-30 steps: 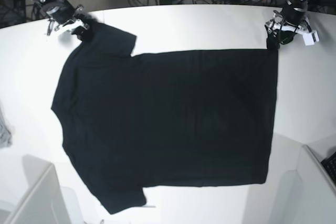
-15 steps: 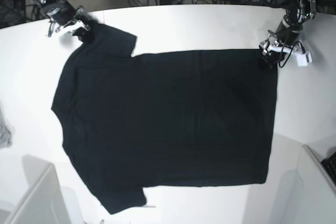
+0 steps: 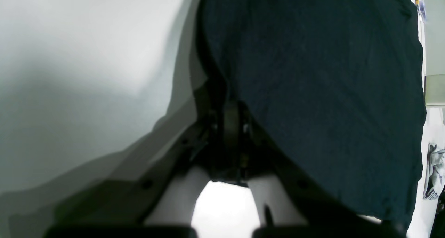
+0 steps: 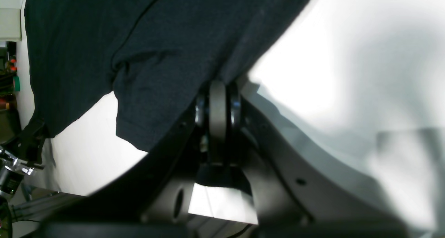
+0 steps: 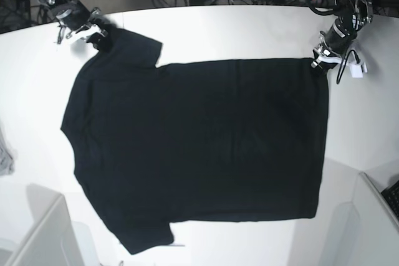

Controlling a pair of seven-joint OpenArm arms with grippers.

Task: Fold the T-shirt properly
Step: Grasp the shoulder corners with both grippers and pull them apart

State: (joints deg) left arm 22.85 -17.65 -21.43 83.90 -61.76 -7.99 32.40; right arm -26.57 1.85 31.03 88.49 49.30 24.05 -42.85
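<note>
Left wrist: left end effector (image 3: 231,107) clamped on black T-shirt (image 3: 323,92) hem corner, above white bench (image 3: 87,57).
Right wrist: right end effector (image 4: 218,92) pinching sleeve edge.
Base: T-shirt (image 5: 199,147) spread flat, bench centre; end effectors at far corners; grey cloth (image 5: 5,154) at left edge.

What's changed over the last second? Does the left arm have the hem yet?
The left gripper came down from just beyond the hem corner of the T-shirt and shut on that corner; a second ago it stood open, off the cloth. The right gripper stayed clamped on the far sleeve. The shirt itself lies flat, unmoved on the table.
</note>
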